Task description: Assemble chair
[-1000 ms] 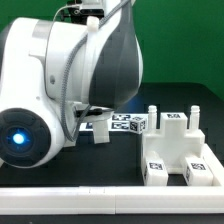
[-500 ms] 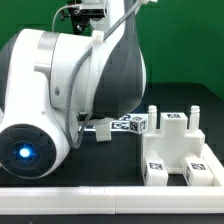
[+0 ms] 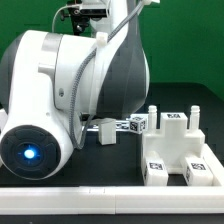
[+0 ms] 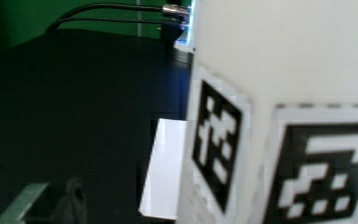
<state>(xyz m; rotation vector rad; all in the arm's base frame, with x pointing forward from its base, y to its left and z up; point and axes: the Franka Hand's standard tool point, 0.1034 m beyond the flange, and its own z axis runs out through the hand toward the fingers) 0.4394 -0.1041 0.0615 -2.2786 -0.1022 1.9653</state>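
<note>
The chair's partly built seat [image 3: 178, 152] is sitting on the counter [image 3: 115, 160] at the exterior view's right. The arm [image 3: 70, 90] is hiding the claw, so I cannot tell its opening. A tagged part [image 4: 282, 130] is looming close to the wrist; a careless move is risking toppling it.

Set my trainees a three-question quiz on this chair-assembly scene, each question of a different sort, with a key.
1. True or false: in the exterior view, the large chair piece stands to the right of the robot arm.
2. The table is: A black; B white; C wooden.
3. Fill in: the white block close to the wrist camera bears black-and-white marker ____.
Key: 1 true; 2 A; 3 tags.
</note>
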